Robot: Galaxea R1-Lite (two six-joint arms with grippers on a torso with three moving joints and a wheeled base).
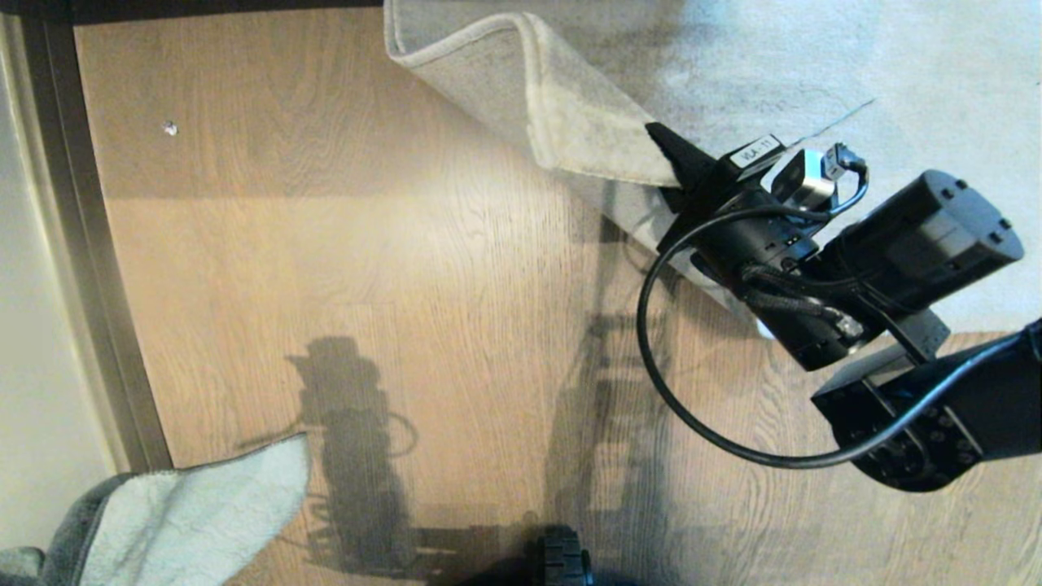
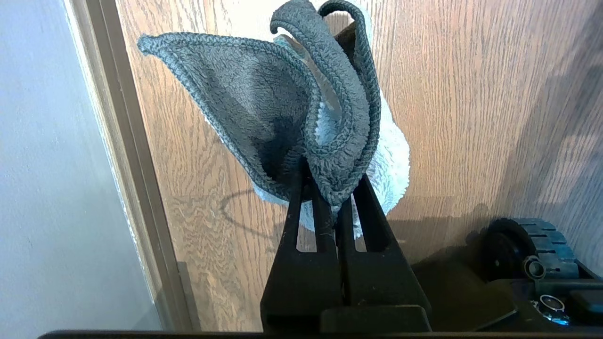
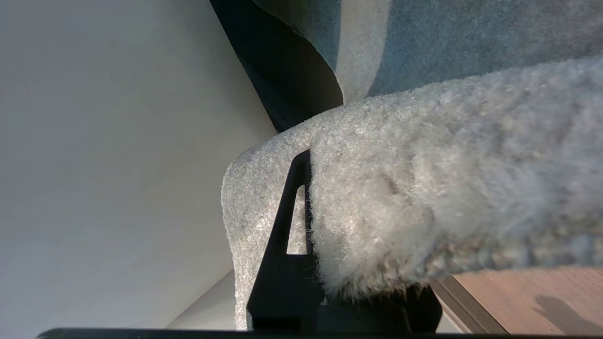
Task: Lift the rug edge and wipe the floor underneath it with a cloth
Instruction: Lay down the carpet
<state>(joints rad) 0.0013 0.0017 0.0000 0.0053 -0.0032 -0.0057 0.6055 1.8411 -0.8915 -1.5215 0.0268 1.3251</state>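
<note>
The grey-beige rug [image 1: 814,65] covers the upper right of the head view. Its rug edge [image 1: 570,114] is raised and folded over, beige backing showing, and my right gripper [image 1: 669,159] is shut on it. In the right wrist view the fluffy rug edge [image 3: 424,188] fills the jaws and hides one finger. The cloth [image 1: 187,521] hangs at the lower left above the floor [image 1: 366,244]. The left wrist view shows my left gripper [image 2: 330,188] shut on the bunched cloth [image 2: 264,103], dark grey side facing the camera.
A dark baseboard strip [image 1: 89,244] and a pale wall [image 1: 24,325] run down the left side. A small white speck [image 1: 170,128] lies on the planks. My base wheel [image 1: 562,557] shows at the bottom. A black cable [image 1: 651,358] loops off the right arm.
</note>
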